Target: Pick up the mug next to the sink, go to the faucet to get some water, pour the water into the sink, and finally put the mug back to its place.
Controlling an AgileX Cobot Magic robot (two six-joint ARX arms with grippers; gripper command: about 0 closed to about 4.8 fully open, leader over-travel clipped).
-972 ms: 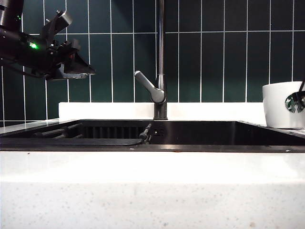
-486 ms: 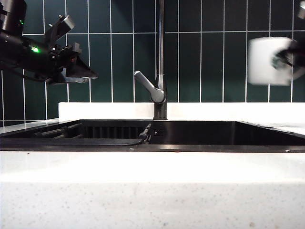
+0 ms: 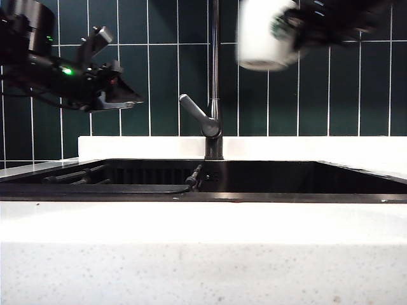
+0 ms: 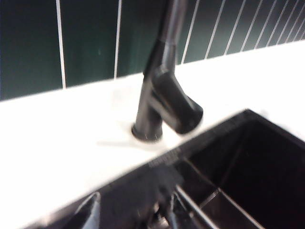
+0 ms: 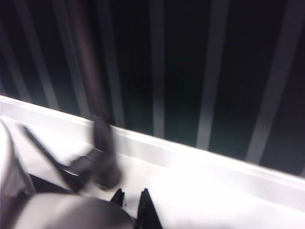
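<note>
Dark green wall tiles [image 3: 133, 95] — white grout; speckled white countertop [image 3: 203, 254]

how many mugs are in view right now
1: the mug is held high by the right claw, just right of the faucet pipe, above the sink.

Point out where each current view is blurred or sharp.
Exterior view: the white ceramic mug and right gripper holding it are motion-smeared; the dark-grey metal faucet, black sink and open left gripper are crisp. Left wrist view: slightly soft. Right wrist view: heavily streaked.
</note>
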